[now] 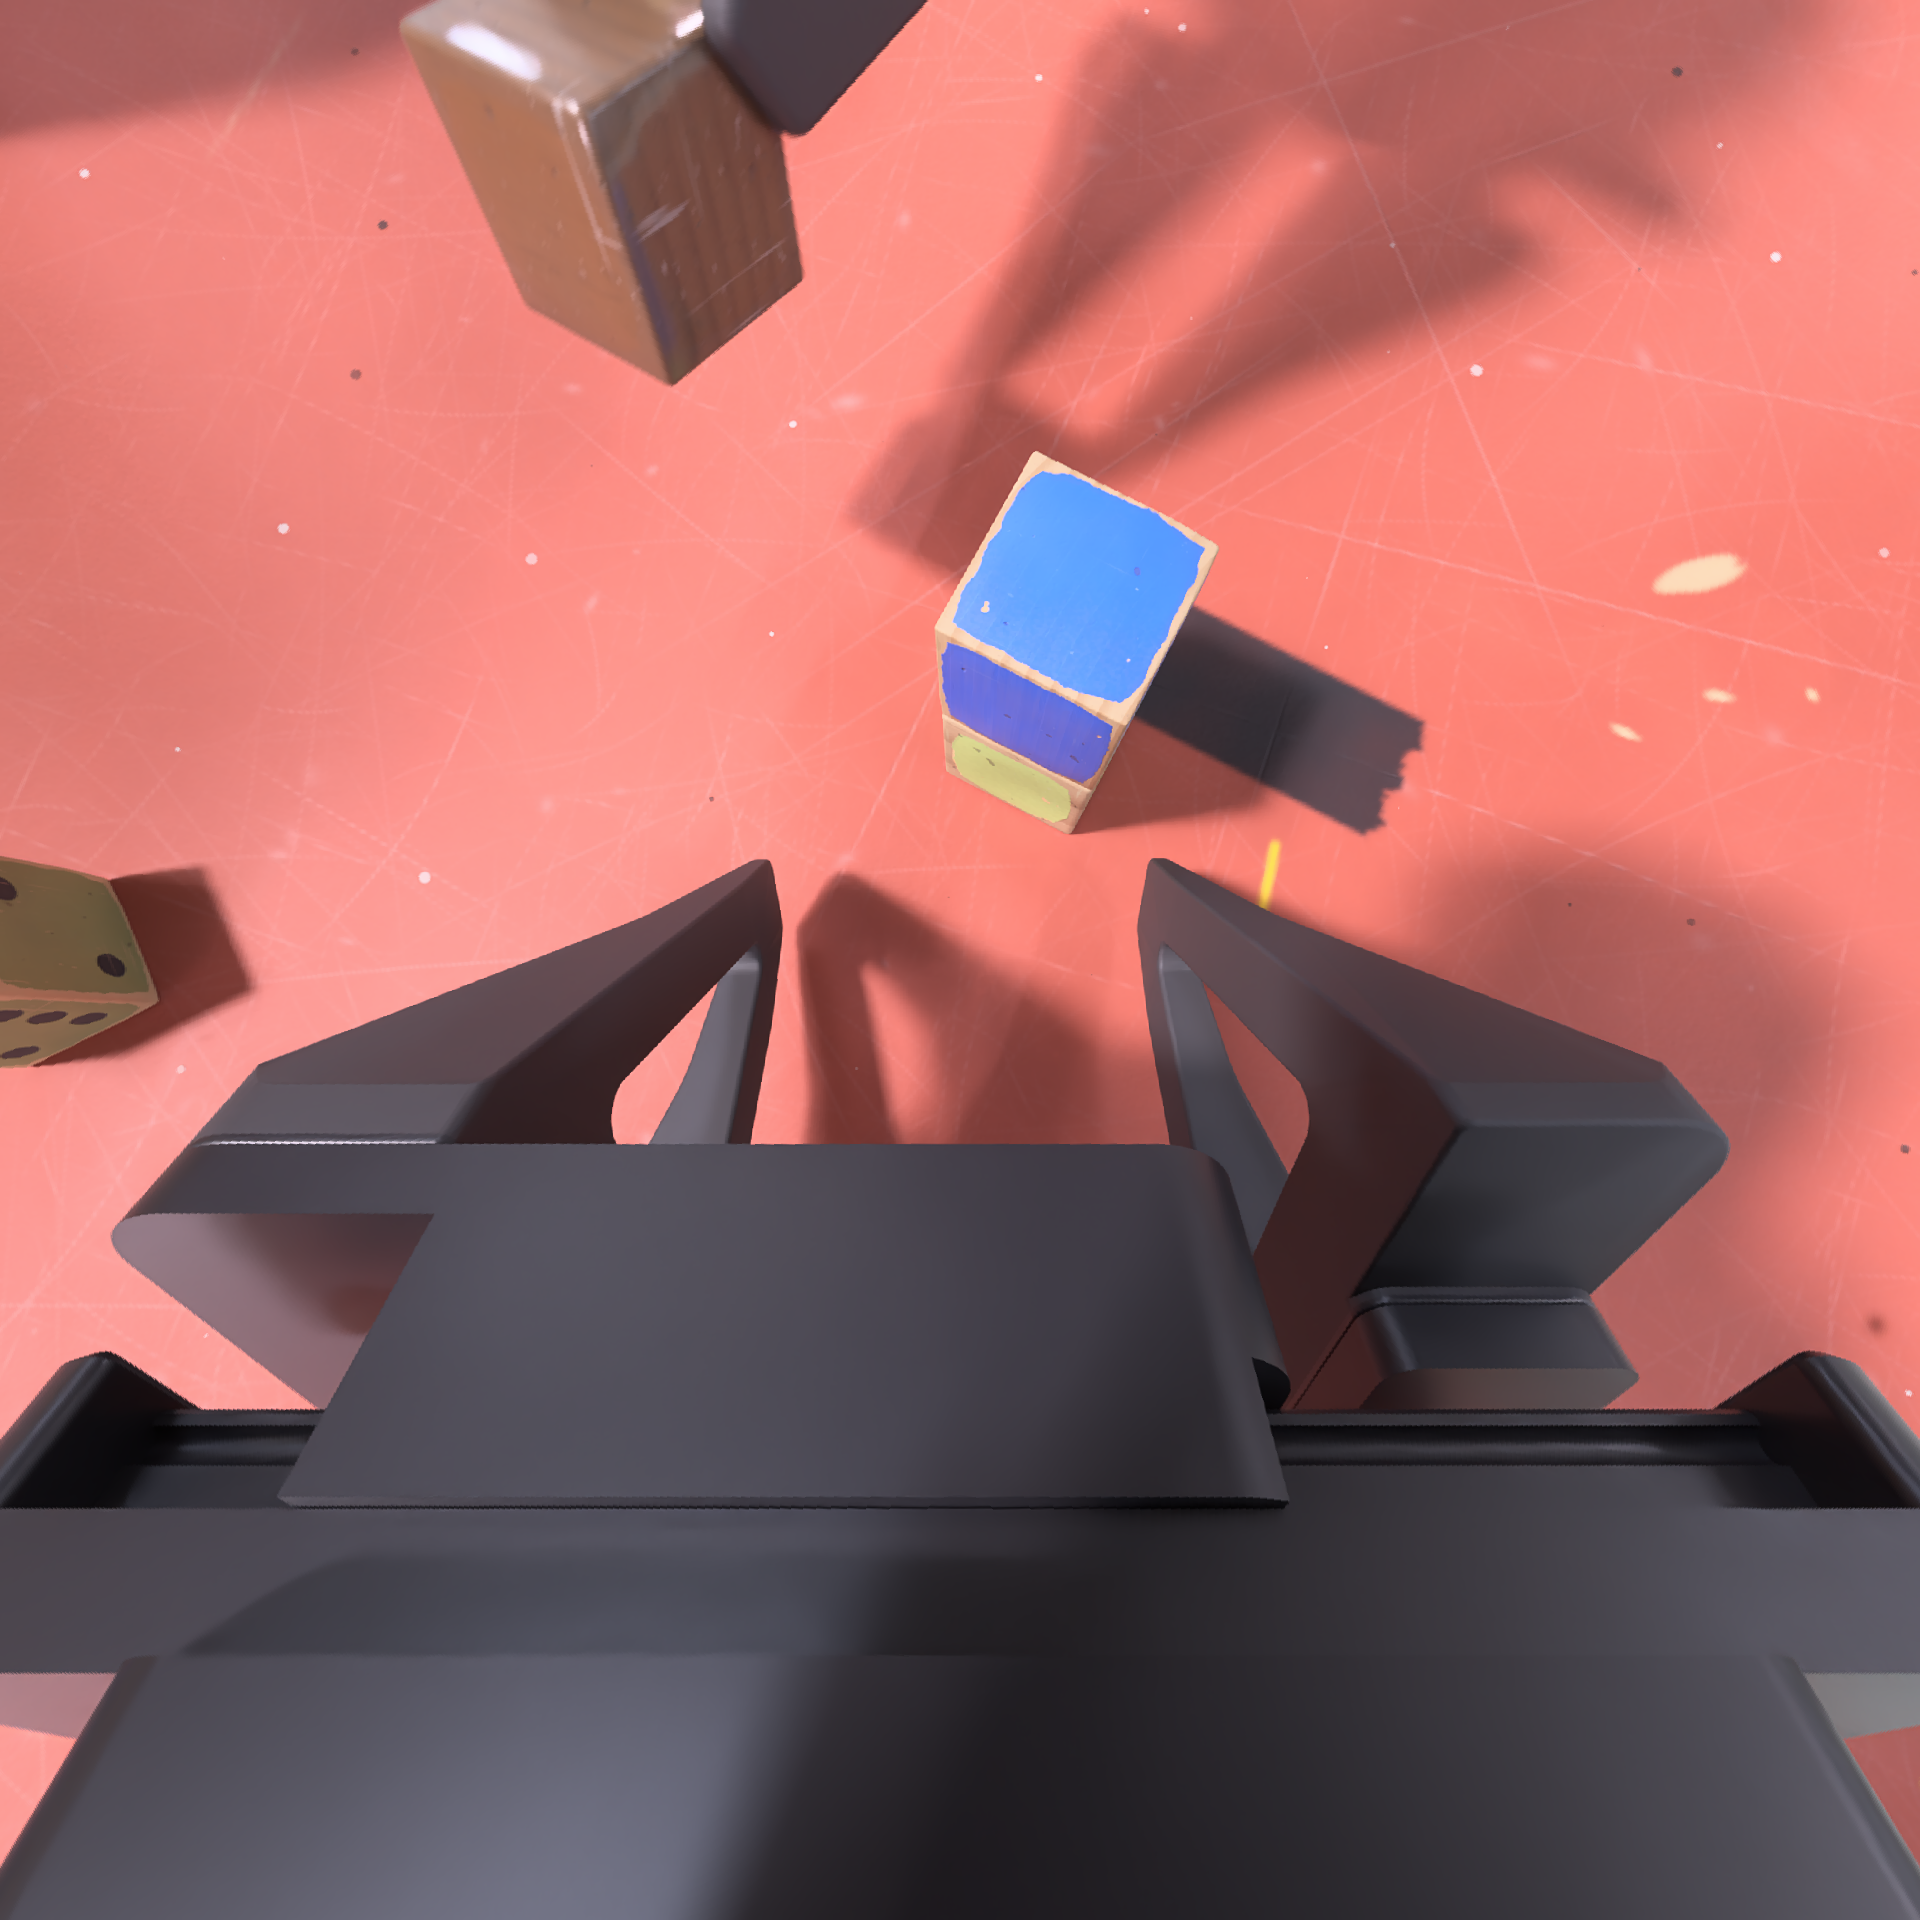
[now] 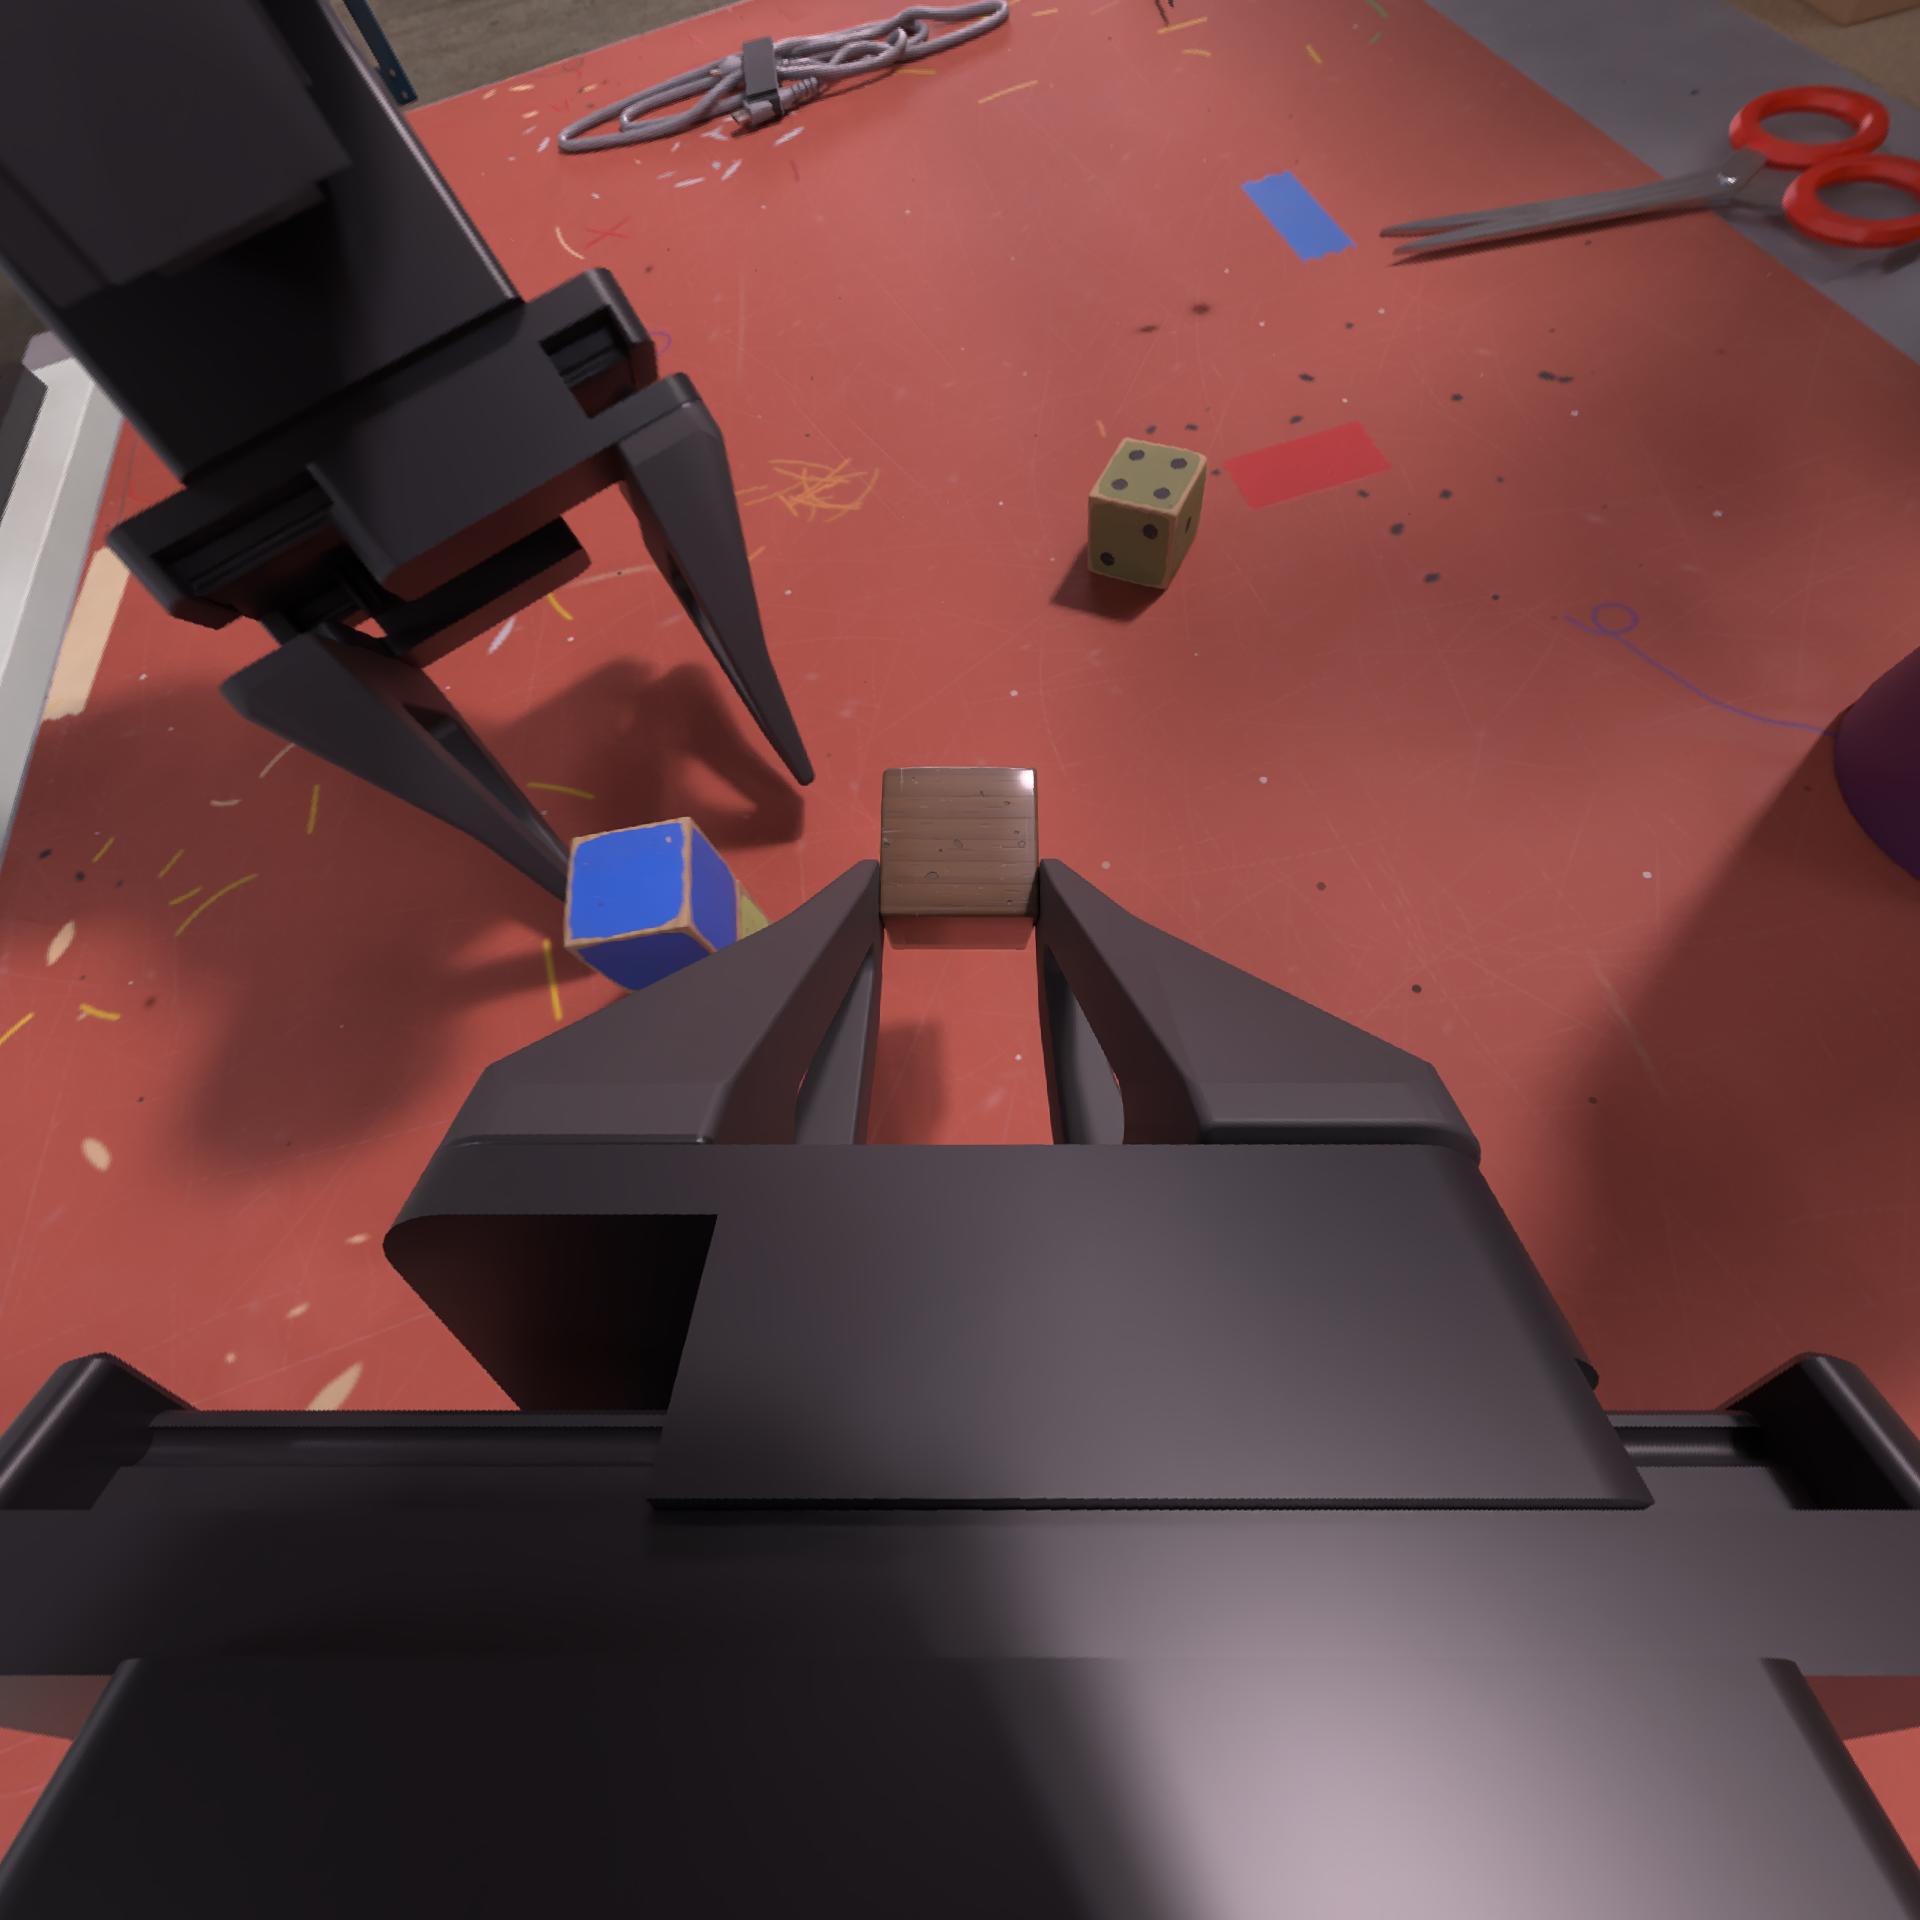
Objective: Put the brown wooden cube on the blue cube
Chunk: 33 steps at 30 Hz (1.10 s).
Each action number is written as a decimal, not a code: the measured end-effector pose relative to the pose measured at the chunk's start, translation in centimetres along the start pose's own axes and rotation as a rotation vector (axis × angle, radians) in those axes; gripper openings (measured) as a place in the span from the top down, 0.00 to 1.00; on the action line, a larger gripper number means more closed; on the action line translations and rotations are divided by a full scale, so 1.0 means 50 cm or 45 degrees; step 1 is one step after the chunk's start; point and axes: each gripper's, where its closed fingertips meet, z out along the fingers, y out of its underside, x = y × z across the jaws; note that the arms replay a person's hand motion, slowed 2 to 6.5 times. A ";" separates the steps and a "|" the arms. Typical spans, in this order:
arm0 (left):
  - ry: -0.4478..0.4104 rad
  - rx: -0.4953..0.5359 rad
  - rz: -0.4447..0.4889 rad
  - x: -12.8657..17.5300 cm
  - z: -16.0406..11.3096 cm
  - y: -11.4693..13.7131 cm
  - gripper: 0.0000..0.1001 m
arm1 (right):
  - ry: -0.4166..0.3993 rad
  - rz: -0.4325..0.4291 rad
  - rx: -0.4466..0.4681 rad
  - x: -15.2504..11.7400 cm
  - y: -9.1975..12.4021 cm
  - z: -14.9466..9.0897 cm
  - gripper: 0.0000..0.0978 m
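Observation:
The brown wooden cube (image 2: 958,844) is held between my right gripper's (image 2: 958,883) fingertips, above the red mat. It also shows in the left wrist view (image 1: 613,197), at the top, with a right finger (image 1: 800,52) against it. The blue cube (image 1: 1075,582) stands on a yellow cube on the mat, just ahead of my left gripper (image 1: 956,873), which is open and empty above it. In the right wrist view the blue cube (image 2: 649,899) lies left of the held cube, partly behind my right gripper's left finger, with the left gripper (image 2: 686,831) over it.
An olive die (image 2: 1146,509) sits on the mat beyond the held cube, a little to the right; it shows at the left edge of the left wrist view (image 1: 62,961). Red-handled scissors (image 2: 1766,177), a grey coiled cable (image 2: 779,73), a blue tape strip (image 2: 1297,215), a red patch (image 2: 1307,463) and a purple object (image 2: 1886,758) lie farther off.

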 end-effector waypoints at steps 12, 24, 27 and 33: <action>0.000 0.000 0.000 0.000 0.000 0.000 0.41 | -0.034 -0.075 0.071 -0.057 -0.052 -0.025 0.74; 0.000 0.001 0.000 0.000 0.000 0.000 0.41 | -0.066 -0.203 -0.020 -0.111 -0.054 -0.010 0.74; 0.000 0.001 0.000 0.000 0.000 0.000 0.41 | -0.064 -0.241 -0.045 -0.121 -0.052 -0.009 0.74; 0.000 0.001 0.000 0.000 0.000 0.000 0.41 | -0.035 -0.297 -0.109 -0.128 -0.040 -0.004 0.74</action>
